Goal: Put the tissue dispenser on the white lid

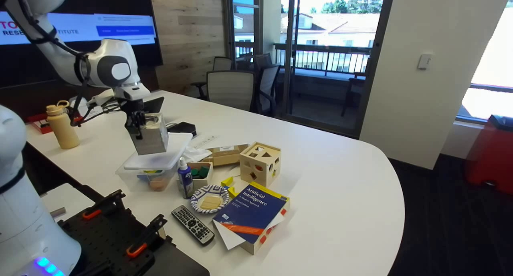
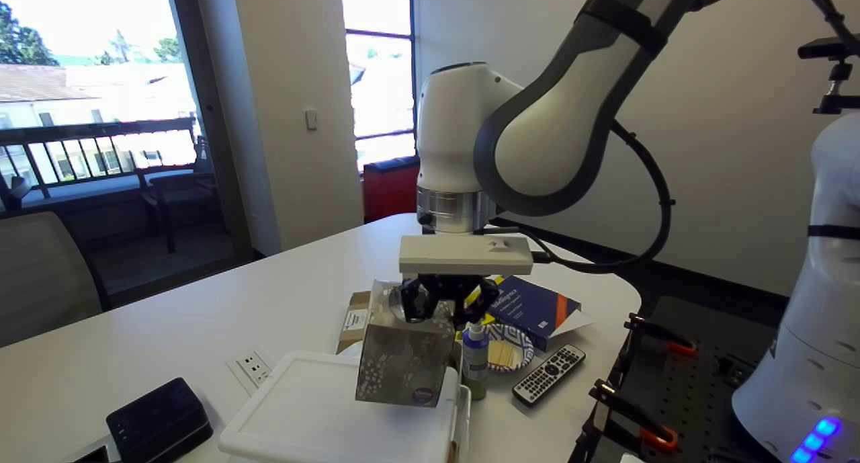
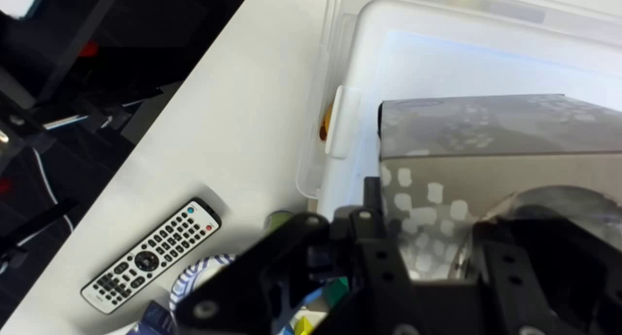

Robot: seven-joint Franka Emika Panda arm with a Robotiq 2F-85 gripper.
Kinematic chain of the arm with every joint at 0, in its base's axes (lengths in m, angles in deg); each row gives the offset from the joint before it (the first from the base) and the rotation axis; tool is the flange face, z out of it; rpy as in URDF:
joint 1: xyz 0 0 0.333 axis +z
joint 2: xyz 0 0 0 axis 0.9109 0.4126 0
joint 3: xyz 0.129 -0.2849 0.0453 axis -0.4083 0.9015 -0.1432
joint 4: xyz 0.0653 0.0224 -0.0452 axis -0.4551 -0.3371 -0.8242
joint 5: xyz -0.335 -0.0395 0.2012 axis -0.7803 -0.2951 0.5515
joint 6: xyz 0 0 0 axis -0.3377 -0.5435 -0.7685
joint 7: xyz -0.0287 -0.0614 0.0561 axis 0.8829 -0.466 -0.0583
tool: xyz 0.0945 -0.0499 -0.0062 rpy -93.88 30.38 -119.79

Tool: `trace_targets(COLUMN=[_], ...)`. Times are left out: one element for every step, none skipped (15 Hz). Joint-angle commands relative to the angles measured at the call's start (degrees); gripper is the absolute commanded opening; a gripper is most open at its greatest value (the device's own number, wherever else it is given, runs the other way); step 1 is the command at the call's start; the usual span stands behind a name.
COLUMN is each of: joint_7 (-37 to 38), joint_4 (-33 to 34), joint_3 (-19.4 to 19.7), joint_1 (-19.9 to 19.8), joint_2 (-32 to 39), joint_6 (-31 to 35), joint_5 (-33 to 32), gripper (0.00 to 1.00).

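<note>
Closest to us in the wrist view stood the black fingers (image 3: 384, 267) of the gripper (image 3: 427, 223), clamped on the upper edge of the tissue dispenser (image 3: 486, 126), one of them at its rounded opening and the other outside it. In both exterior views we saw the dispenser held tilted over the white lid (image 2: 316, 402), which lay on a clear bin (image 1: 130, 181); we could not tell whether dispenser and lid touched. A small purple emblem (image 2: 423, 395) on the dispenser's patterned side was too tiny for us to read. On the table (image 1: 328, 168) we read "Artificial Intelligence" and "A Modern Approach" on a blue book (image 1: 253, 212), near a patterned plate (image 1: 195, 200) and a remote (image 1: 193, 224). Lettering on a blue spray bottle (image 1: 185, 180) escaped us. Behind the robot arm (image 1: 100, 67), a wall screen (image 1: 124, 23) showed "RESE" and "ITUTE", with the arm between the two pieces.
</note>
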Motion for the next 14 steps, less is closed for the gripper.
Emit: trace_targets(joint_7=[0.82,0.4,0.04,-0.33,-0.65,-0.88,-0.2,-0.65,-0.29,-0.34,-0.51,-0.63,-0.89,-1.35], joint_4=[12.17,15.12,17.76,20.35,22.92,25.08,26.9,28.68,30.08,31.27,32.29,33.07,33.57,33.93], joint_3=[0.61,0.91,1.19,1.55,2.01,2.42,3.07,3.36,3.85,4.21,4.56,4.73,4.87,4.79], joint_1=[0.62,0.74,0.89,1.01,1.14,1.34,1.78,1.91,2.26,2.59,2.91,3.15,3.41,3.41], joint_2=[7.43,9.48,11.4,13.42,15.63,17.45,19.03,20.76,22.27,23.45,24.56,25.43,25.89,26.15], joint_6=[-10.19,-12.36,-14.13,-15.71,-17.26,-18.68,-20.09,-21.39,-22.65,-23.77,-24.43,-24.64,-24.74,-24.53], joint_5=[-3.83,-3.94,-3.85,-3.68,-3.39,-3.13,-3.55,-2.98,-3.05,-2.89,-2.73,-2.52,-2.37,-1.91], gripper=[0.02,0.02,0.02,0.02,0.02,0.02,0.02,0.02,0.02,0.02,0.02,0.32,0.33,0.4])
